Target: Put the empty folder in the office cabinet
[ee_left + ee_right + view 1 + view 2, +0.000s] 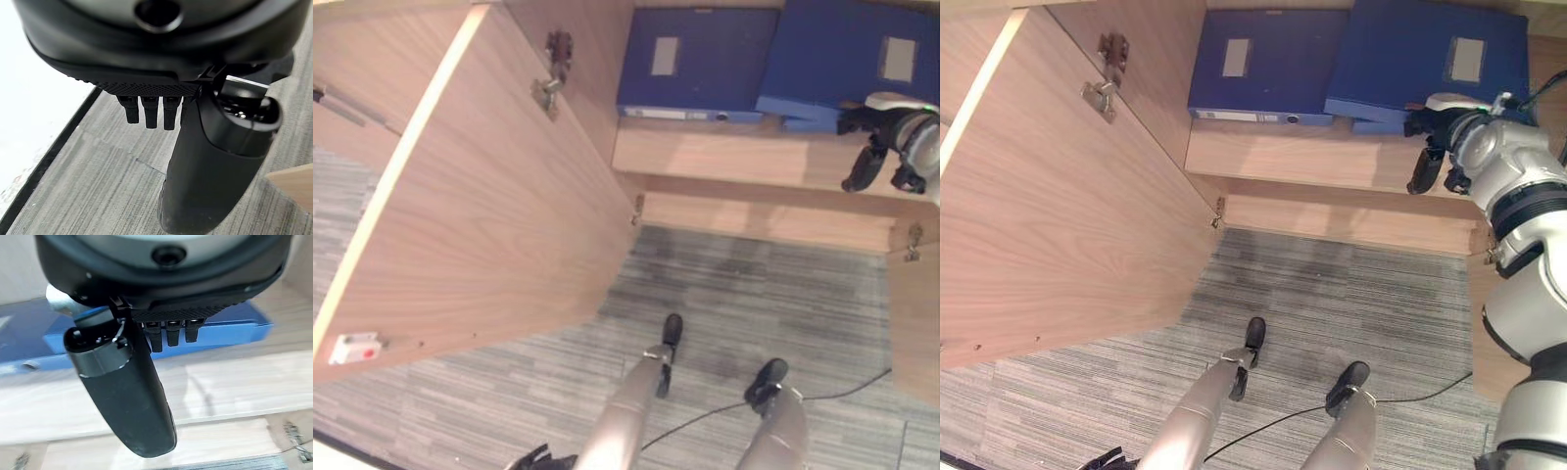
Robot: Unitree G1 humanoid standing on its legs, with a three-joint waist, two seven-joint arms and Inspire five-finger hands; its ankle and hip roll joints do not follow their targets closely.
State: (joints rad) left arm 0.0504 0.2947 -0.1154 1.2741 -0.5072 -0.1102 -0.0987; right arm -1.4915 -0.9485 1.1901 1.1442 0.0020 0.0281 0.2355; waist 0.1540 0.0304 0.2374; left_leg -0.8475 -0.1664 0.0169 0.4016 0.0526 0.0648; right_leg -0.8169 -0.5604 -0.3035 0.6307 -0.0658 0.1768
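Cabinet door (480, 206) stands wide open at the left, clear of the shelf (724, 157). One blue folder (690, 69) lies flat at the back of the shelf. The task's folder (1430, 59) lies beside it, overlapping its right edge and tilted, front edge just at the right hand (1438, 137), whose fingers hang relaxed and hold nothing. Left hand (215, 161) is idle over the carpet, fingers loose. Judgement: placement appears nearly complete; withdraw the right hand straight back, avoiding dragging the folder off the shelf.
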